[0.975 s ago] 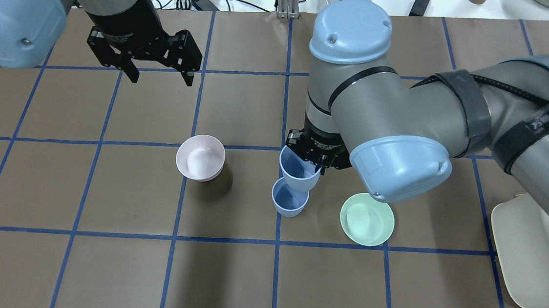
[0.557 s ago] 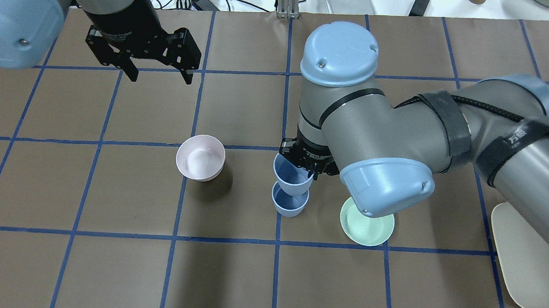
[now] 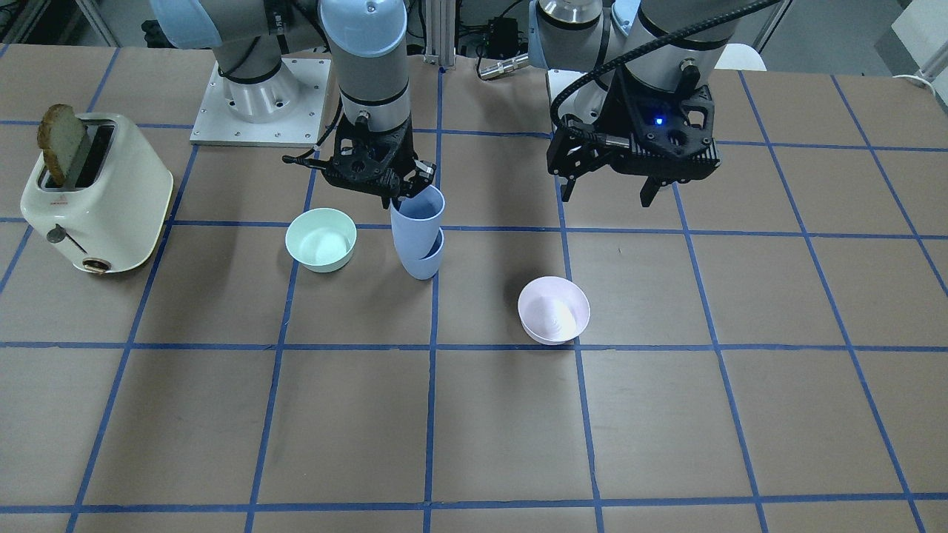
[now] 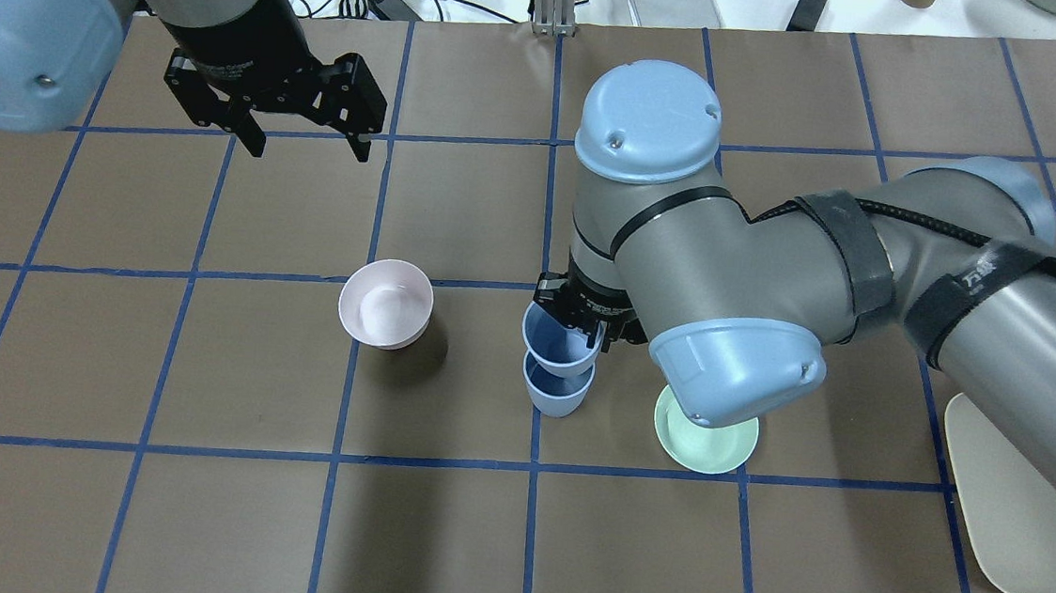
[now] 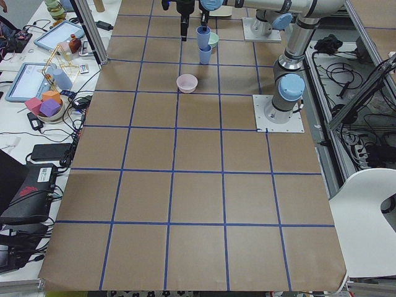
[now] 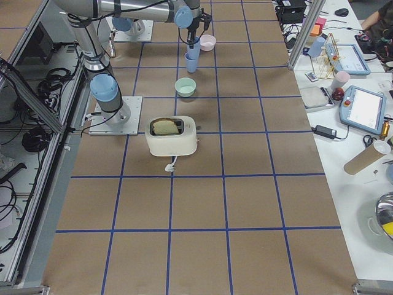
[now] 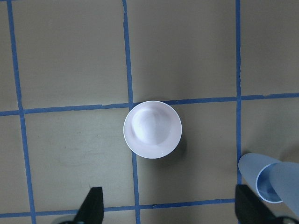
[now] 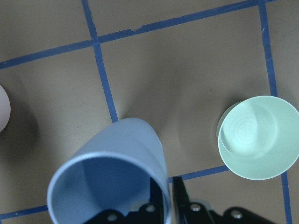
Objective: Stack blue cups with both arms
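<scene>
Two blue cups stand near the table's middle. My right gripper is shut on the rim of the upper blue cup, one finger inside and one outside, as the right wrist view shows. That cup leans a little, and its base sits inside the mouth of the lower blue cup, which rests on the table. My left gripper is open and empty. It hovers above the table, far to the left of the cups.
A pale pink bowl stands left of the cups, below my left gripper. A mint-green bowl stands right of them, partly under my right arm. A cream toaster holding bread stands at the table's right side.
My right gripper has lowered the held blue cup and shifted it slightly left, so that it now sits into the lower cup. The left arm has not moved.
</scene>
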Available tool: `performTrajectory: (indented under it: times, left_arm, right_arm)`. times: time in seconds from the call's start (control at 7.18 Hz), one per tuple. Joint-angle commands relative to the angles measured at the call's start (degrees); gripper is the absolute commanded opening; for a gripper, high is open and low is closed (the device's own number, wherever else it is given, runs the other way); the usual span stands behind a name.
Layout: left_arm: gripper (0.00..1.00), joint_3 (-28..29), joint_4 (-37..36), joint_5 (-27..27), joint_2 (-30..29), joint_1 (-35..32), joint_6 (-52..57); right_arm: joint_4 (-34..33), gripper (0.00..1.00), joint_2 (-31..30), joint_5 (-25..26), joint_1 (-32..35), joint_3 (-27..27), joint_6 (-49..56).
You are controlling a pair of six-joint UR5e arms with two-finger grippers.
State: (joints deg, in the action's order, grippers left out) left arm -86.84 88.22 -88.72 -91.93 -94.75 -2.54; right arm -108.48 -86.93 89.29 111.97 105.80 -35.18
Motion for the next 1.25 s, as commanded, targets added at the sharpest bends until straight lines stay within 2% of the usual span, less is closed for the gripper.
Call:
performTrajectory:
  times: [0.0,0.42,0.56,0.7,0.97,1.11]
  left_arm:
    - [1.0,0.0,0.1,0.0,0.0,0.0,0.0]
    - [1.0,0.1,0.1,0.0,0.0,0.0,0.0]
    - [1.0,0.0,0.1,0.0,0.0,0.0,0.0]
    - [1.0,0.0,0.1,0.0,0.0,0.0,0.0]
    - [1.0,0.1,0.1,0.0,0.0,-0.1,0.0]
    - [1.0,0.1,0.1,0.0,0.0,0.0,0.0]
  right_arm:
    - [-1.0,0.86,0.5,-0.3,0.0,0.0,-1.8]
    - [-1.3,0.92,0.5,0.0,-1.0,-1.8,1.1]
    - [-1.1,1.0,0.5,1.0,-1.9,-5.0,10.3]
    - [0.5,1.0,0.5,1.0,-5.1,-9.1,15.4]
    - [14.9,1.0,0.5,0.1,-13.6,-19.9,19.9]
    - [18.6,1.0,1.0,0.0,-16.4,-25.0,21.5]
